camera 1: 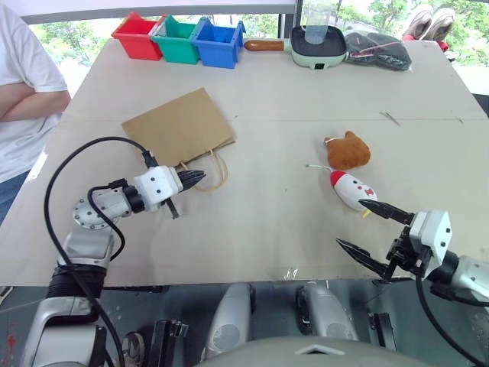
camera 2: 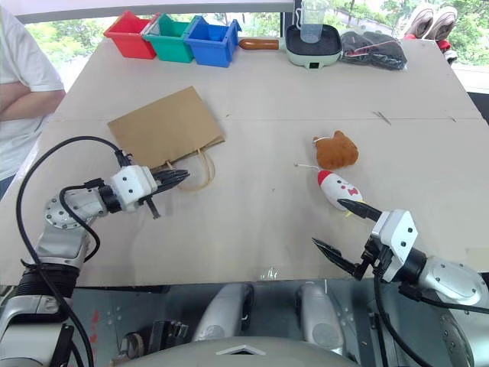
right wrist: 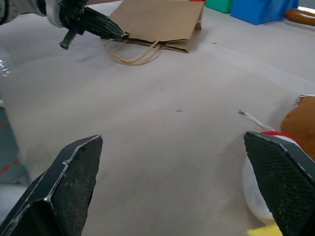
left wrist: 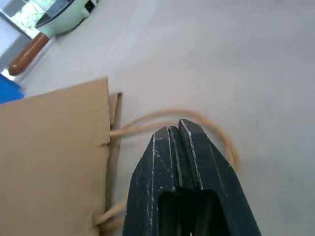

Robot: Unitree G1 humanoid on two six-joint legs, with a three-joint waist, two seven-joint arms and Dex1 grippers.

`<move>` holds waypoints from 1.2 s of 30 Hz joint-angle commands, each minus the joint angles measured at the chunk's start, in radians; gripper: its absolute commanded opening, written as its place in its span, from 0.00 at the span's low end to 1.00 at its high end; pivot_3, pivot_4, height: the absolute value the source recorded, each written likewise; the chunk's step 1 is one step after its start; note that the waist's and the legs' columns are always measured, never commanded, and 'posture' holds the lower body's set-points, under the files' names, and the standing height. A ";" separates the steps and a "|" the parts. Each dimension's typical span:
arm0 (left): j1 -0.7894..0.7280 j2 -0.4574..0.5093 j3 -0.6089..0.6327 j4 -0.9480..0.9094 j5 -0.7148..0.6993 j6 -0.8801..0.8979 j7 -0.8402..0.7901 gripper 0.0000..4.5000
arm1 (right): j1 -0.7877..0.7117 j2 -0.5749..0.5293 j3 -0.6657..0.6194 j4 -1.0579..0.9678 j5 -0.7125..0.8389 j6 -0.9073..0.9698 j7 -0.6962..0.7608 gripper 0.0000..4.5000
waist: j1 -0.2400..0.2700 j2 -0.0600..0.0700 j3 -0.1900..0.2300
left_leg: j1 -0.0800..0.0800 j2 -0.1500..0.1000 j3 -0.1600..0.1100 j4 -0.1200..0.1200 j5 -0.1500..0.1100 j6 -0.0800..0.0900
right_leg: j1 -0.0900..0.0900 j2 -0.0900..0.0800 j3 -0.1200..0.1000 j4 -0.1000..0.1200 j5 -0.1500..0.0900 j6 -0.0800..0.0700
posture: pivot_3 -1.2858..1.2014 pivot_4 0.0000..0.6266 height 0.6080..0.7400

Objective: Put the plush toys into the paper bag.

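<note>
So my left gripper (camera 1: 197, 177) is clamped shut right at the paper bag (camera 1: 177, 127)'s cord handle (camera 1: 216, 173), though I honestly can't tell if the loop is actually caught between the fingers. The bag's lying flat, mouth toward me. My right gripper (camera 1: 374, 232) is spread wide, just beside the white plush toy (camera 1: 351, 189); the brown plush toy (camera 1: 349, 151) sits touching it. Tip: lift gently and check the handle comes up before committing.
</note>
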 commanded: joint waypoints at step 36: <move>-0.335 0.192 -0.096 0.543 0.321 -0.670 -0.147 0.99 | -0.092 0.037 0.106 -0.074 -0.002 0.004 -0.097 1.00 | 0.000 -0.001 0.000 | 0.000 0.000 -0.002 0.000 0.000 0.000 | 0.000 0.002 -0.001 0.002 0.000 -0.001 | 0.52 0.24 1.00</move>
